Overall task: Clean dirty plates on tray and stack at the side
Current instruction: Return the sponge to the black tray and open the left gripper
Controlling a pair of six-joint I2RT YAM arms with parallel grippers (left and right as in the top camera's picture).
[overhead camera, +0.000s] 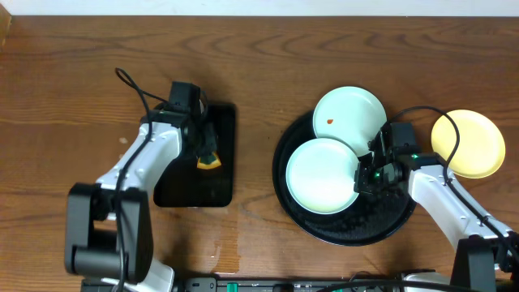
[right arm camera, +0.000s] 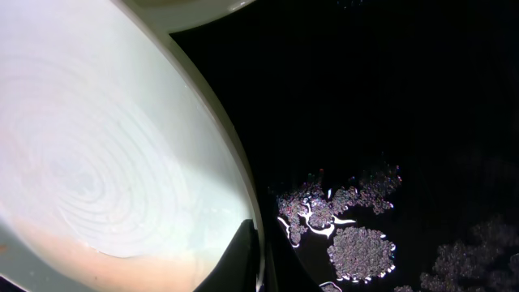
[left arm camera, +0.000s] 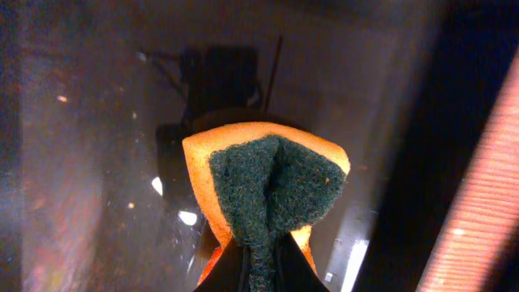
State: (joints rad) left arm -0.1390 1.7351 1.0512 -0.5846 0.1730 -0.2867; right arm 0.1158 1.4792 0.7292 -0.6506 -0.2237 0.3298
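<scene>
The round black tray [overhead camera: 389, 223] holds two pale mint-white plates. The nearer plate [overhead camera: 320, 174] is clean-looking; my right gripper [overhead camera: 362, 172] is shut on its right rim, seen close in the right wrist view [right arm camera: 105, 146], fingers [right arm camera: 258, 259] pinching the edge. The farther plate [overhead camera: 349, 115] has a small red spot and overlaps the tray's back rim. A pale yellow plate [overhead camera: 468, 143] lies on the table right of the tray. My left gripper [overhead camera: 205, 150] is shut on an orange sponge with a green scrub pad [left arm camera: 272, 182] over the rectangular tray.
A smaller rectangular black tray [overhead camera: 190, 191] lies on the wooden table at left, under the left gripper. Water droplets [right arm camera: 357, 243] sit on the round tray's bare floor. Cables trail behind both arms.
</scene>
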